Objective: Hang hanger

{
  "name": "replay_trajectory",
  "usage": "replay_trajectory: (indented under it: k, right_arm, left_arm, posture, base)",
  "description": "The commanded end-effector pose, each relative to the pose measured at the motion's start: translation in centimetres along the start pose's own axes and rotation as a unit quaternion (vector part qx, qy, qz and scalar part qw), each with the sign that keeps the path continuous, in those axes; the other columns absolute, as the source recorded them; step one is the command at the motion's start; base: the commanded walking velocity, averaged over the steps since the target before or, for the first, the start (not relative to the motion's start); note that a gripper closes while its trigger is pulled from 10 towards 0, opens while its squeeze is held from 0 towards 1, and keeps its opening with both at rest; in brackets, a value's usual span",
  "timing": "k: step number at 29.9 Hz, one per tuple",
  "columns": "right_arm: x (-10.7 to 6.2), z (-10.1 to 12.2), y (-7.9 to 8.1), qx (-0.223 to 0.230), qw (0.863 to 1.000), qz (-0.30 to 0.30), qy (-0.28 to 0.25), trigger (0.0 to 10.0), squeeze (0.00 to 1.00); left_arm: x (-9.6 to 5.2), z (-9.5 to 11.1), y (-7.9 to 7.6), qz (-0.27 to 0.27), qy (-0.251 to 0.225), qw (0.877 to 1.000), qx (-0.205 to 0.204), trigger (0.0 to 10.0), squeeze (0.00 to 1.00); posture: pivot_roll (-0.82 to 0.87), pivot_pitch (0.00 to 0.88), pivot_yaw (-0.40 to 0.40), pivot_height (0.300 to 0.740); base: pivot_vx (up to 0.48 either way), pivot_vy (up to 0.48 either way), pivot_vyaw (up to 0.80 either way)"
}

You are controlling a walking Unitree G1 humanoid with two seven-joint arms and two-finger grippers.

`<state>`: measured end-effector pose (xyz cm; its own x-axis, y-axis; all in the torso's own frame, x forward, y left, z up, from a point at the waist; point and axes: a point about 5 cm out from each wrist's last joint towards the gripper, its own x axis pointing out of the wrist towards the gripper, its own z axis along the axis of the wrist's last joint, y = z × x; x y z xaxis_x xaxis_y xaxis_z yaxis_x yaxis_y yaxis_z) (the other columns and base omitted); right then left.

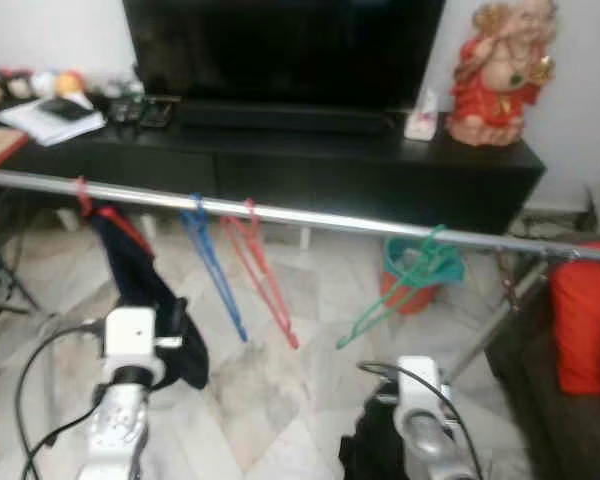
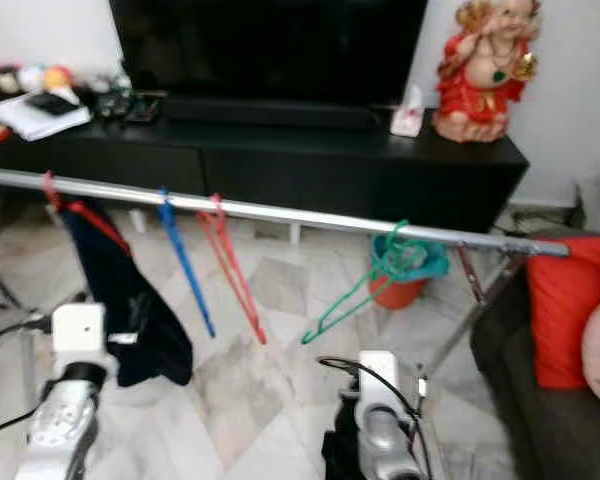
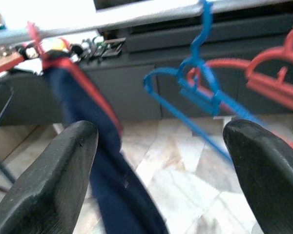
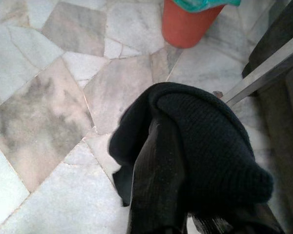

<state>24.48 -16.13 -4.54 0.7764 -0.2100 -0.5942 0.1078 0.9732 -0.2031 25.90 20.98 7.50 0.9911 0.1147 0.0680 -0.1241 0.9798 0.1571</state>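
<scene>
A silver rail (image 1: 310, 216) runs across in front of me at chest height. Four hangers hang on it: a red one (image 1: 83, 196) carrying a navy garment (image 1: 150, 290), a bare blue one (image 1: 216, 275), a bare red one (image 1: 267, 285) and a bare green one (image 1: 405, 285). My left gripper (image 3: 161, 136) is open, its fingers (image 3: 58, 175) spread wide and empty, facing the navy garment (image 3: 112, 185) and blue hanger (image 3: 200, 92). My right gripper (image 4: 183, 151) is low over the floor, shut on a black knitted cloth (image 4: 210, 141) that drapes over its fingers.
Behind the rail stands a black TV cabinet (image 1: 360, 175) with a TV (image 1: 280, 50) and a red figurine (image 1: 500, 70). An orange bucket (image 1: 412, 290) sits on the marble floor. A red cushion (image 1: 585, 315) lies on dark seating at the right.
</scene>
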Motion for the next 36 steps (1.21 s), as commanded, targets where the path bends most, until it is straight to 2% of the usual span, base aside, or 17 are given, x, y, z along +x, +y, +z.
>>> replay_trajectory:
  k: [1,6,13,16,18,21,24,25,27,29,31,33,36]
  right_arm:
    - [0.0,-0.8,-1.1,-0.001,1.0,-0.012,0.013,10.0,0.0]
    - [-0.2,-1.5,-1.3,-0.004,1.0,-0.013,0.022,10.0,0.0]
    - [-0.3,-1.7,-1.2,-0.012,1.0,-0.004,0.021,10.0,0.0]
    - [-0.3,-1.6,-1.1,-0.013,1.0,-0.003,0.02,10.0,0.0]
    - [-0.3,-1.6,-1.0,-0.013,1.0,0.001,0.019,10.0,0.0]
    - [-0.3,-1.5,-0.9,-0.018,1.0,0.005,0.017,10.0,0.0]
    - [-0.3,-1.5,-0.6,-0.015,1.0,0.015,0.017,10.0,0.0]
    - [-0.3,-1.5,-0.6,-0.015,1.0,0.015,0.017,10.0,0.0]
    - [-0.4,-1.5,-0.4,-0.014,1.0,0.018,0.015,10.0,0.0]
    - [-0.4,-1.5,-0.3,-0.011,1.0,0.019,0.015,10.0,0.0]
    - [-0.4,-1.3,-0.2,-0.003,1.0,0.02,0.012,10.0,0.0]
    - [-0.3,-1.2,-0.2,0.0,1.0,0.019,0.009,10.0,0.0]
    - [-0.3,-1.2,-0.3,0.004,1.0,0.018,0.008,10.0,0.0]
  left_arm:
    - [0.1,0.3,-0.7,-0.01,-0.003,1.0,-0.001,10.0,0.0]
    - [0.1,0.4,-0.7,-0.006,-0.007,1.0,-0.003,10.0,0.0]
    - [0.0,0.5,-0.8,-0.004,-0.003,1.0,-0.011,10.0,0.0]
    - [0.2,0.2,-1.1,-0.011,0.022,0.999,-0.045,10.0,0.0]
    - [0.8,0.4,-1.1,-0.008,0.039,0.996,-0.081,10.0,0.0]
    - [1.6,1.2,-1.0,-0.004,0.041,0.993,-0.111,10.0,0.0]
    - [2.9,2.1,-0.7,0.01,0.062,0.994,-0.094,10.0,0.0]
    - [2.9,2.1,-0.7,0.01,0.062,0.994,-0.094,10.0,0.0]
    - [3.9,3.4,-0.8,0.015,0.055,0.991,-0.12,10.0,0.0]
    - [4.4,4.0,-1.2,0.006,0.059,0.989,-0.133,10.0,0.0]
    - [4.9,3.7,-1.7,-0.003,0.093,0.985,-0.145,10.0,0.0]
    - [5.6,3.5,-2.2,-0.01,0.117,0.977,-0.175,10.0,0.0]
    - [6.2,3.5,-2.3,-0.009,0.128,0.978,-0.162,10.0,0.0]
  posture:
    - [0.02,0.0,-0.004,0.74]
    - [0.02,0.0,-0.007,0.74]
    - [0.02,0.0,-0.006,0.74]
    - [0.02,0.0,-0.008,0.74]
    - [0.02,0.0,-0.007,0.74]
    - [0.01,0.0,-0.005,0.74]
    - [0.02,0.0,0.0,0.74]
    - [0.02,0.0,0.0,0.74]
    - [0.02,0.0,0.004,0.74]
    - [0.01,0.0,0.007,0.74]
    - [0.01,0.0,0.014,0.74]
    - [0.0,0.0,0.021,0.74]
    - [0.0,0.0,0.023,0.74]
  base:
    - [0.319,0.0,0.0]
    - [0.293,0.0,0.0]
    - [0.0,0.0,0.0]
    - [0.0,0.0,0.0]
    - [0.0,0.0,0.0]
    - [0.0,0.0,0.0]
    - [0.0,0.0,0.0]
    - [0.0,0.0,0.0]
    - [0.0,0.0,0.0]
    - [0.0,0.0,0.0]
    - [0.0,0.0,0.0]
    - [0.0,0.0,0.0]
    - [0.0,0.0,0.0]
